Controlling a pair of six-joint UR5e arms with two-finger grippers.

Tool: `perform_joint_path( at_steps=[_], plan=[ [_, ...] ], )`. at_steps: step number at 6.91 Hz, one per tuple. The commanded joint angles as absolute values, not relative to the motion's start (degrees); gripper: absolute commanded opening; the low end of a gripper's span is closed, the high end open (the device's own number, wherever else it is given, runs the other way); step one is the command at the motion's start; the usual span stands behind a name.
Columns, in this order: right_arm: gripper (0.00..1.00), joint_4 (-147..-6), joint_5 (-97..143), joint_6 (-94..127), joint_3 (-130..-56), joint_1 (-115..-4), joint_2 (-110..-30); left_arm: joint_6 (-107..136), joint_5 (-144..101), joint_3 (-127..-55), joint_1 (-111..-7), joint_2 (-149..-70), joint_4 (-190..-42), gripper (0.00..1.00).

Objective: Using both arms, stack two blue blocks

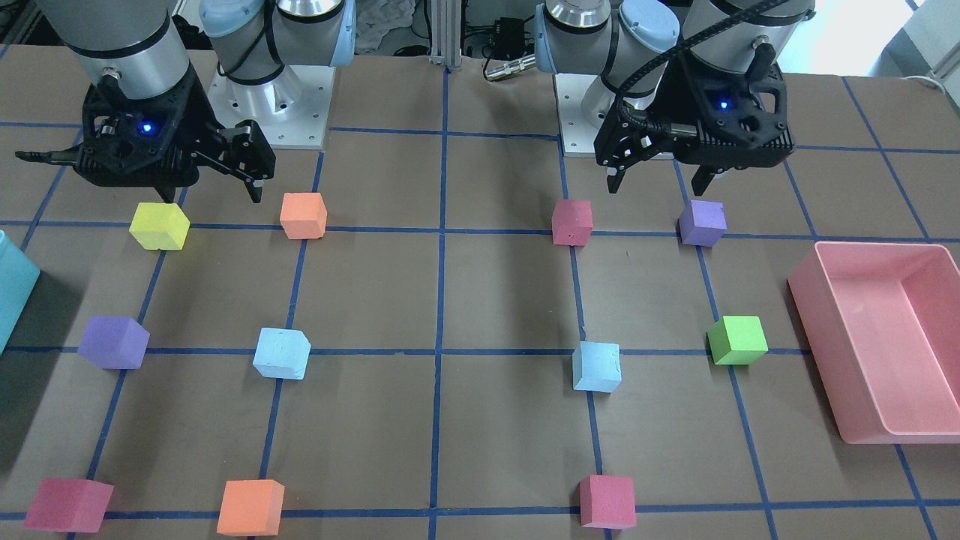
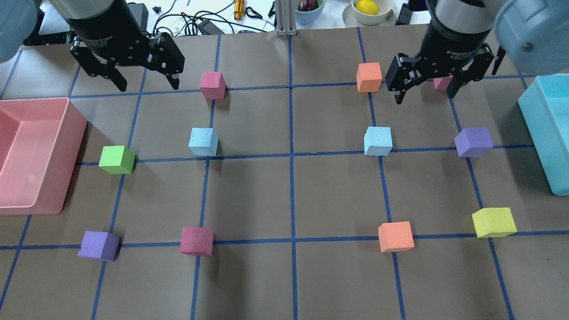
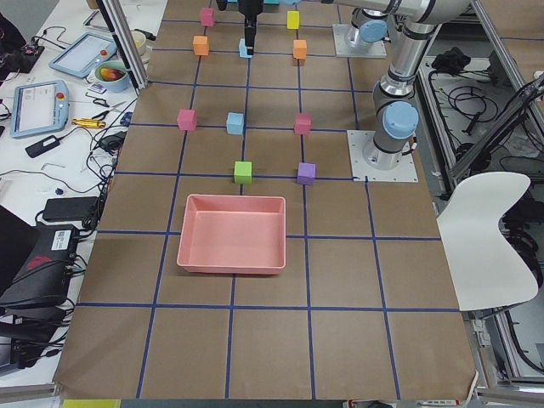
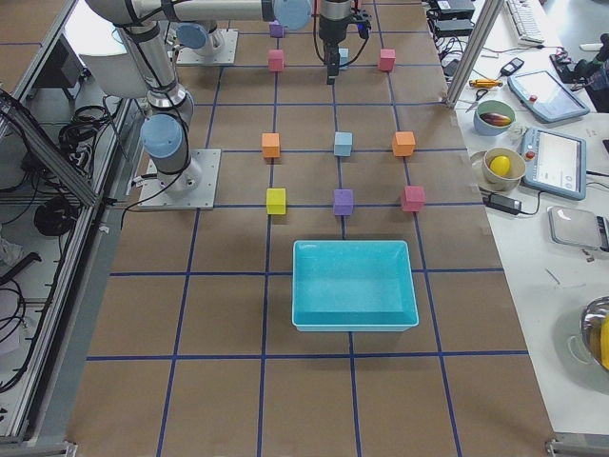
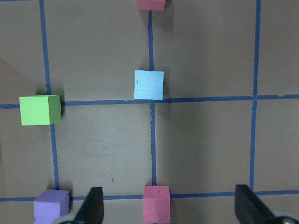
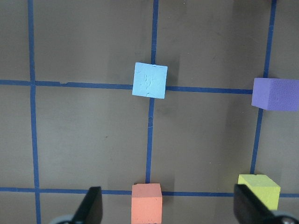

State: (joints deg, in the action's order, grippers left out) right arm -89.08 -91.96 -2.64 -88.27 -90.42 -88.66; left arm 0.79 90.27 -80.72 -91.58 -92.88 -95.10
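Two blue blocks sit well apart on the tabletop (image 2: 249,200), neither on the other. The left blue block (image 2: 203,142) rests in the robot's left half, touching a crossing of blue tape lines. The right blue block (image 2: 378,141) rests in the right half, on the same cross line. Both stand flat on one face.

The left gripper (image 2: 148,85) hangs above the tabletop with its jaws spread wide and nothing between them. In its wrist view the left blue block lies ahead, about midway between the two fingers. The right gripper (image 2: 424,95) hangs likewise, jaws wide and empty, and its wrist view shows the right blue block ahead of the gap.

Out from the left blue block, a green cube (image 2: 116,159) stands toward the pink bin (image 2: 75,133). One magenta cube (image 2: 212,85) lies on the far side and another magenta cube (image 2: 196,241) on the robot's side. Around the right blue block are a far orange cube (image 2: 369,77), a near orange cube (image 2: 395,236) and a purple cube (image 2: 473,142) toward the teal bin (image 2: 540,120). A yellow cube (image 2: 493,222) lies nearer the robot.
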Motion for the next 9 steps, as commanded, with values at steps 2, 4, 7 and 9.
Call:
perform_joint_path(
  at_steps=[2, 4, 7, 9],
  plan=[
    [1.0, -89.47, -92.11, -2.64, -88.42, -90.44, -88.68, 0.79, 90.35, -80.68, -91.58, -92.9, -95.1, 1.0],
    [1.0, -89.56, -92.55, -2.72, -88.42, -90.44, -88.42, 0.09, 91.14, -81.47, -91.32, -93.25, -95.1, 1.0],
    [1.0, -89.12, -92.55, -2.72, -88.5, -90.53, -87.46, -0.17, 90.36, -86.01, -90.61, -99.28, -84.9, 1.0],
    [1.0, -91.48, -91.76, -3.6, -88.94, -90.53, -82.03, -2.97, 90.35, -91.39, -90.53, -106.05, -69.58, 1.0]
  ],
)
